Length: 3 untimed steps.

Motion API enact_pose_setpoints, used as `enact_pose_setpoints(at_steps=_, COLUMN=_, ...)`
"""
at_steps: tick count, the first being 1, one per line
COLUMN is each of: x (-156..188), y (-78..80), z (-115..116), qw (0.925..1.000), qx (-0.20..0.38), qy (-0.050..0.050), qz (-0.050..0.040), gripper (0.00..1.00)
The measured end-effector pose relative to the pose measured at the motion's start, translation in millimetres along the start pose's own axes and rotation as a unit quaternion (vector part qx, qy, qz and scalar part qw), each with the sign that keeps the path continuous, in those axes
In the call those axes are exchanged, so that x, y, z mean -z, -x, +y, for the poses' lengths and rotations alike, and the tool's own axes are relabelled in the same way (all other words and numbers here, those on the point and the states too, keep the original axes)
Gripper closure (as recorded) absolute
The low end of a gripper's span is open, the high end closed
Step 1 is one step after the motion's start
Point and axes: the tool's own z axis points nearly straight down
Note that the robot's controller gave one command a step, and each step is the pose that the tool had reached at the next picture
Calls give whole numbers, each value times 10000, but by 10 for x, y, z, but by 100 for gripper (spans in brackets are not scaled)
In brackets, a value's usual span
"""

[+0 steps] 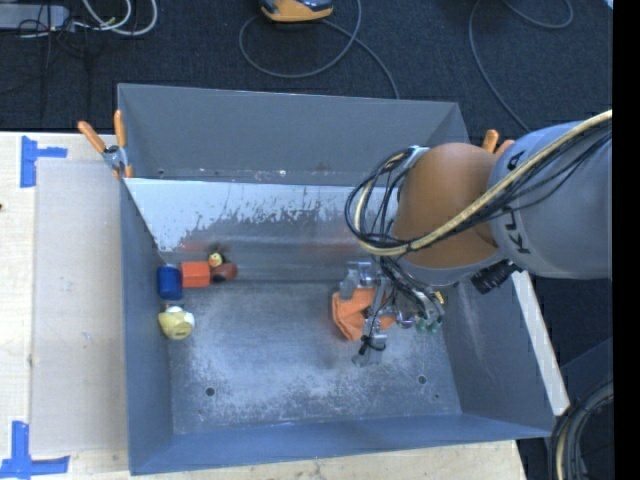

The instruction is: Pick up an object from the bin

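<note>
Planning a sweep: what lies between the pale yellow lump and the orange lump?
Camera view: only bare grey metal bin floor between pale yellow lump and orange lump.

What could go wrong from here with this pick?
1. The gripper sits low beside the orange object near the bin's middle, seemingly off its centre, so it may push the object aside instead of lifting it.
2. It hangs close to the bin floor; going lower could scrape the metal.
</note>
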Motion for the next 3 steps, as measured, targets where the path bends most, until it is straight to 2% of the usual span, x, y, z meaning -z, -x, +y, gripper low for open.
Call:
enact_pose_setpoints(at_steps=1, x=41, y=18, z=-1, qw=10000, qx=-3, qy=1, qz=-38, gripper=0)
enact_pose_setpoints(at_steps=2, x=-234, y=356, z=-216, qw=9997, qx=227, qy=6, qz=-69, gripper=0)
enact_pose_setpoints(at_steps=3, x=-638, y=391, z=-233, qw=9999, qx=156, qy=3, qz=-37, gripper=100)
